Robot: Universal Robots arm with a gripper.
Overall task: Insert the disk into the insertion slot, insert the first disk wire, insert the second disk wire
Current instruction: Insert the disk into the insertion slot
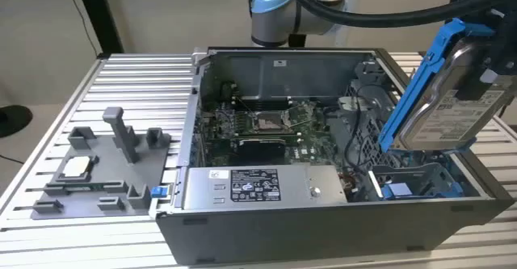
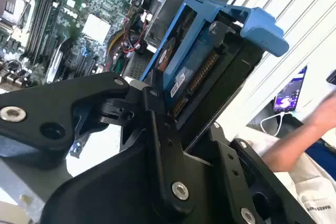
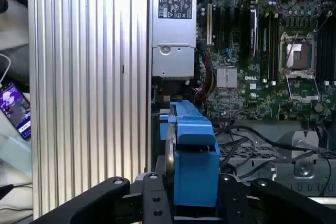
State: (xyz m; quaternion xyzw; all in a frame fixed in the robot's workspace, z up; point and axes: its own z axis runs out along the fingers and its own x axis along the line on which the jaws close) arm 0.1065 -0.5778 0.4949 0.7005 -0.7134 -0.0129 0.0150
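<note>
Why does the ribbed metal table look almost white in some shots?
Glare: in the first wrist view the ribbed table glares near white beside the dimmer motherboard; in the second wrist view it washes out behind the disk; the exterior view is evenly lit.

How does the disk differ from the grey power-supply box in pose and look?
The disk is held tilted above the case by the gripper; the power-supply box lies flat inside the case. The disk sits in a blue frame; the power-supply box is bare grey metal. Both carry a printed label.
</note>
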